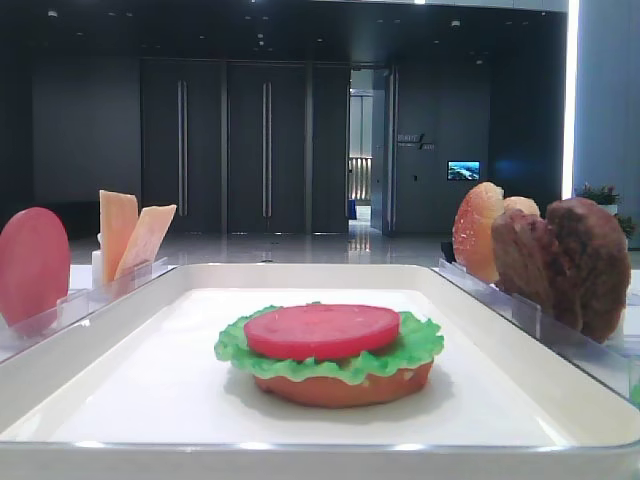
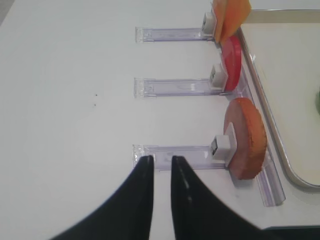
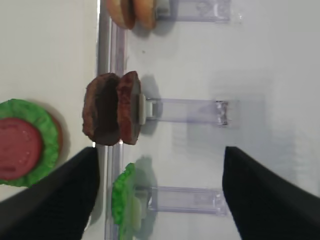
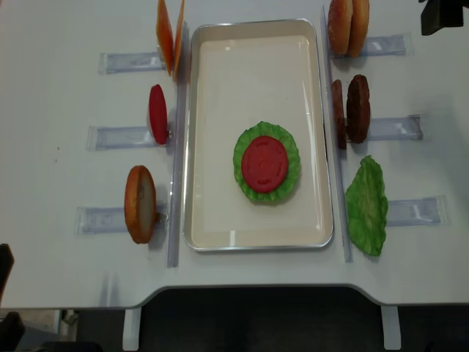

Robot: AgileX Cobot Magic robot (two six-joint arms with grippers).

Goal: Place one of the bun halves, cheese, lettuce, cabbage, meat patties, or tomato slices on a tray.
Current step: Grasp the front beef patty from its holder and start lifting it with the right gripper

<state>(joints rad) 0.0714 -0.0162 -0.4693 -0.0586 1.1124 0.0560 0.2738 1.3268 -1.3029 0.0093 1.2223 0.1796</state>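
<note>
With a bun bottom, lettuce (image 4: 267,163) and tomato slice (image 4: 264,163) already stacked mid-tray (image 4: 220,81), the next layer looks due. The right gripper (image 3: 160,197), jaws wide and empty, hangs above the table, to the right of the meat patties (image 3: 110,109); it must close on one. The left gripper (image 2: 162,167) is nearly closed, holding nothing.

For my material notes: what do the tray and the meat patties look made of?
Tray: likely metal with a glossy cream coating; smooth, with reflective glints on its rim. Meat patties: probably moulded toy plastic or foam; matte, grainy brown surface, standing stiffly upright in a rack.
</note>
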